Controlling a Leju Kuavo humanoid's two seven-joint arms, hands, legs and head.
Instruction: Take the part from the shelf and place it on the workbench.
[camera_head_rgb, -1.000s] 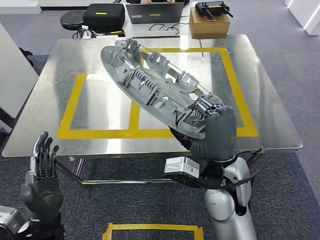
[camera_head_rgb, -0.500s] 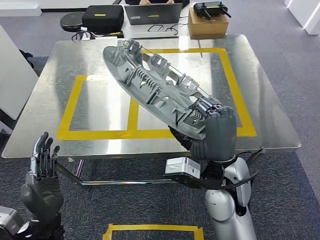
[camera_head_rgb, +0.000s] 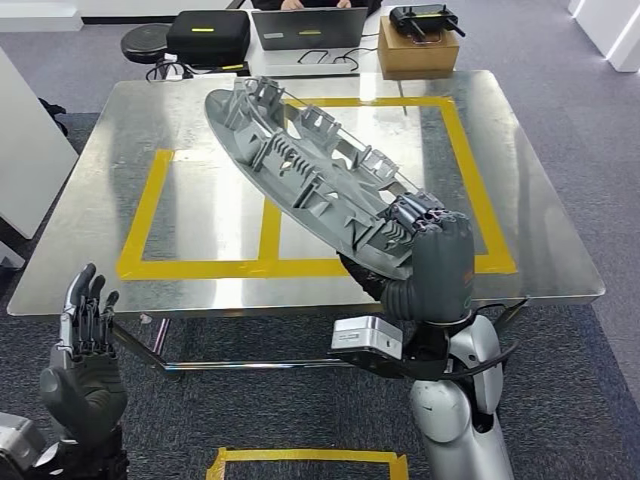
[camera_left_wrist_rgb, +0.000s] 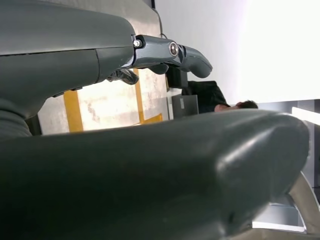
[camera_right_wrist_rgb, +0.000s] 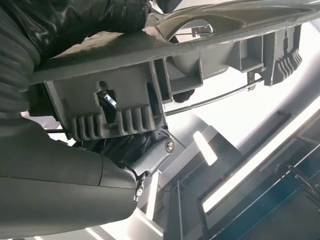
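A long grey ribbed plastic part (camera_head_rgb: 309, 165) hangs tilted above the steel workbench (camera_head_rgb: 189, 210), its far end over the yellow-taped area. My right hand (camera_head_rgb: 434, 262) grips its near end just past the bench's front edge. Close up in the right wrist view, the part (camera_right_wrist_rgb: 181, 45) shows its clips and ribs, with my right hand (camera_right_wrist_rgb: 56, 165) wrapped around its edge. My left hand (camera_head_rgb: 83, 355) is low at the front left, below the bench edge, fingers apart and pointing up, holding nothing. The left wrist view looks past my left hand (camera_left_wrist_rgb: 151, 165).
Yellow tape (camera_head_rgb: 260, 230) marks rectangles on the bench. Beyond it stand a laptop (camera_head_rgb: 309, 25), a black case (camera_head_rgb: 207, 32), a cardboard box (camera_head_rgb: 417, 45) and a black stool (camera_head_rgb: 143, 40). A white panel (camera_head_rgb: 26, 150) stands left. More yellow tape (camera_head_rgb: 302, 462) marks the carpet.
The picture has shifted very slightly; the part and both hands stay in nearly the same place.
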